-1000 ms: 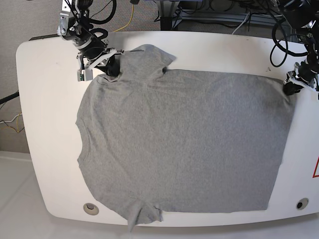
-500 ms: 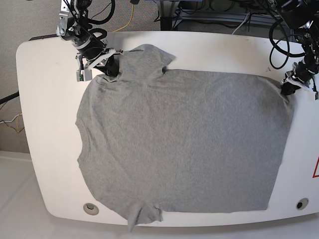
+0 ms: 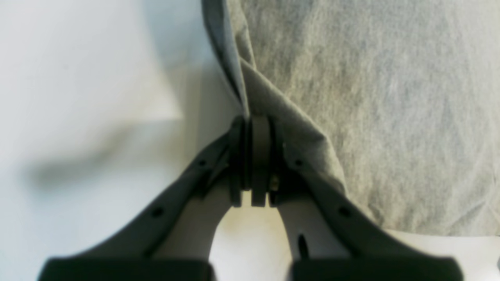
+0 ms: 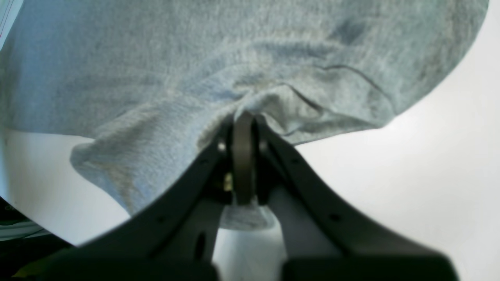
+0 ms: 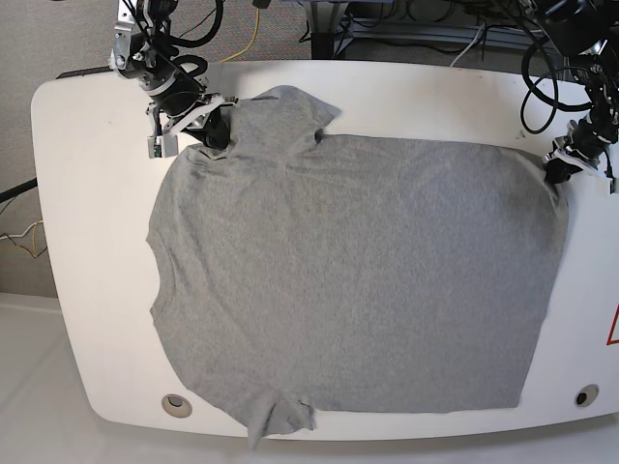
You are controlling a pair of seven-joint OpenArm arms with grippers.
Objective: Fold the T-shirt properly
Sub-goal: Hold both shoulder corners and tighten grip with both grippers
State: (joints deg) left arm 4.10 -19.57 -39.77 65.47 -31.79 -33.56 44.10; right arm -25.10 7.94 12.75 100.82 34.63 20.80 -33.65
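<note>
The heather-grey T-shirt (image 5: 358,271) lies spread flat across the white table (image 5: 87,242), one sleeve at the far side and one at the near edge. My left gripper (image 5: 558,172) is shut on the shirt's far right corner; the left wrist view shows the jaws (image 3: 252,125) closed on a pinched fold of its edge (image 3: 281,105). My right gripper (image 5: 219,135) is shut on the shirt beside the far sleeve; the right wrist view shows the jaws (image 4: 243,119) closed on bunched cloth (image 4: 273,101).
Cables and stands crowd the floor behind the table's far edge (image 5: 406,29). Two round holes sit at the near corners, one left (image 5: 175,405) and one right (image 5: 586,396). A red mark (image 5: 613,329) shows at the right edge.
My left gripper has shut on the shirt's corner and moved a little inward with it. My right gripper and the rest of the shirt have hardly moved.
</note>
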